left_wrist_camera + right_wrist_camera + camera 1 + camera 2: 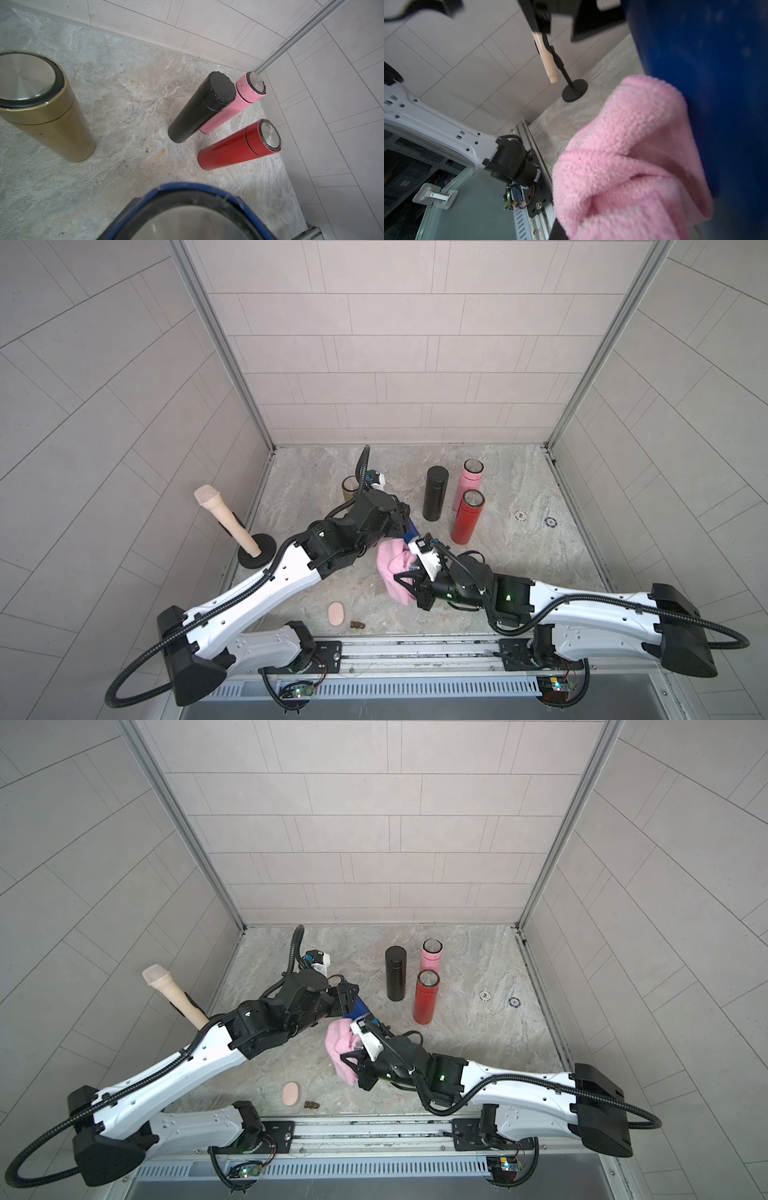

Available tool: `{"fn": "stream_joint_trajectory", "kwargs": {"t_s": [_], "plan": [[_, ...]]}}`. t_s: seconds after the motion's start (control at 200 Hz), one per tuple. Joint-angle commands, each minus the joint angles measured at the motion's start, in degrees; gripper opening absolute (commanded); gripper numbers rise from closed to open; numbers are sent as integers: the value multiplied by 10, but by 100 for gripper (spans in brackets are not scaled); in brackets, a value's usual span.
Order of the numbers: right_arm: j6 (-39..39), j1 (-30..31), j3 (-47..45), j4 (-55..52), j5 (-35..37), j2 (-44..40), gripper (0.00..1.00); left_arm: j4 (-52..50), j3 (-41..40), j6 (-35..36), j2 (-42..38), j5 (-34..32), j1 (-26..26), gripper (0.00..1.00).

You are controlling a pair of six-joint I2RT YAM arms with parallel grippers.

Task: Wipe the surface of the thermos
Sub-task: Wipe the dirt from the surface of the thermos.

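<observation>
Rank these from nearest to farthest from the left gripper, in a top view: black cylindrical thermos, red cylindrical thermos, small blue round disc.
1. Black cylindrical thermos, upright, just right of the left gripper.
2. Red cylindrical thermos, upright, farther right.
3. Small blue round disc, flat near the right wall.

Grey veined stone top (519,564). Upright toward the back: gold flask (348,488), black flask (435,493), pink flask (468,481), red flask (467,517) just before the pink. At the left edge, round black stand base (257,558). Near the front, pink oval pad (336,613) beside small brass piece (357,625). Rightward, two small round discs (520,515), close together.
</observation>
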Motion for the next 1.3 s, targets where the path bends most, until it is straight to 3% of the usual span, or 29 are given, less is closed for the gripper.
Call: {"fn": "stream_joint_trajectory", "kwargs": {"t_s": [0.0,0.18,0.545,0.68,0.816,0.996,1.146,1.296], "plan": [[-47,-7,45,3,32,-13,0,41,-5,-20,-9,-3,-2,0],[-26,-40,49,-30,34,4,0,43,-10,-16,-18,-3,-2,0],[69,-88,-105,-21,52,15,0,41,-4,-2,-28,-1,-1,0],[82,-91,-124,-71,77,-43,0,25,-3,22,-32,-7,-2,0],[94,-93,-129,-157,117,-140,0,18,-22,142,-53,-6,-2,0],[110,-93,-128,-162,83,-194,0,50,-87,189,-68,-37,-1,0],[101,-92,-97,-165,47,-154,0,156,-148,205,-60,31,-1,0],[71,-93,-53,-245,83,-178,0,231,-189,255,-49,99,-3,0]]}}
